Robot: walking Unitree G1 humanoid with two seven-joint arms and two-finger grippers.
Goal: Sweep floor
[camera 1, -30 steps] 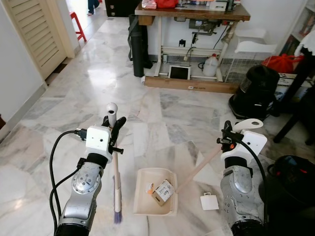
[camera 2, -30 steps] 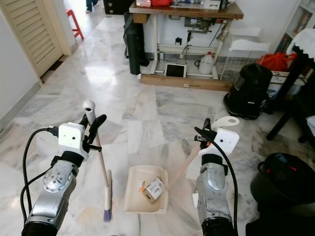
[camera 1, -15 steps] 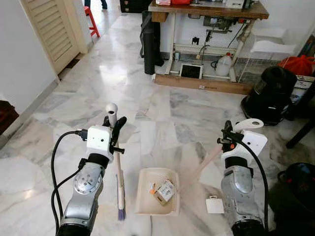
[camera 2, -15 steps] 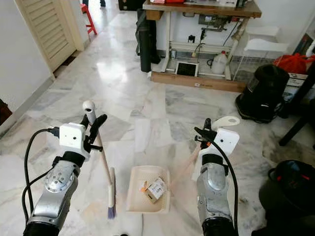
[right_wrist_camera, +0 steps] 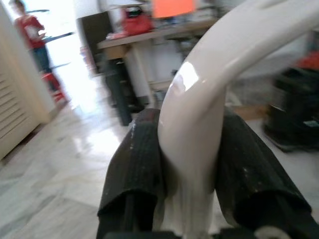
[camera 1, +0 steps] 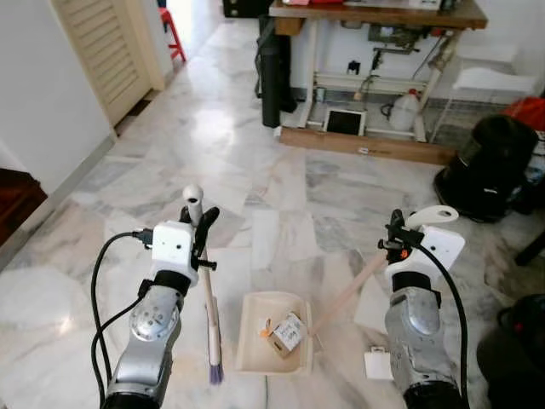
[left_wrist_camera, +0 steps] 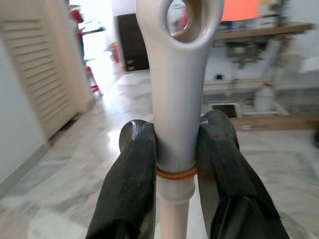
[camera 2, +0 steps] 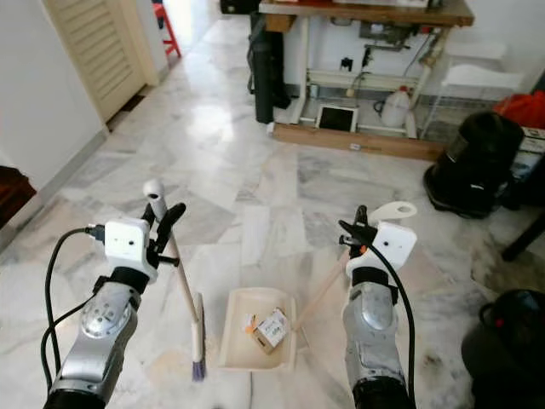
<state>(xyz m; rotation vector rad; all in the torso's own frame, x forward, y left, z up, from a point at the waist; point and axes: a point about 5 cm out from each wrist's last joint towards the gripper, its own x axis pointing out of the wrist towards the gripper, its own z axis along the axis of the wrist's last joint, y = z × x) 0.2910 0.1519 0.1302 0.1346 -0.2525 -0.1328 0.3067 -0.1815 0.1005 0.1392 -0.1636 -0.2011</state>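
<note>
My left gripper [camera 1: 201, 228] is shut on the pale handle of a small broom [camera 1: 209, 303], whose purple bristles [camera 1: 216, 373] rest on the marble floor. The left wrist view shows both black fingers [left_wrist_camera: 130, 184] clamped around the handle's grey looped end [left_wrist_camera: 178, 74]. My right gripper [camera 1: 395, 239] is shut on the white looped handle [right_wrist_camera: 199, 99] of a cream dustpan [camera 1: 274, 344], which lies on the floor between my arms. Inside the pan sit a small cardboard box [camera 1: 287, 331] and an orange scrap [camera 1: 267, 325].
A white tag [camera 1: 378, 365] lies on the floor by my right arm. A black vacuum [camera 1: 492, 166] stands at the right, a workbench [camera 1: 375, 17] with a jug [camera 1: 407, 112] under it at the back. A louvred door [camera 1: 111, 51] is at the left.
The camera has turned left, so the scene has shifted right. Both grippers keep their hold on the broom and dustpan; the pan's contents stay put.
</note>
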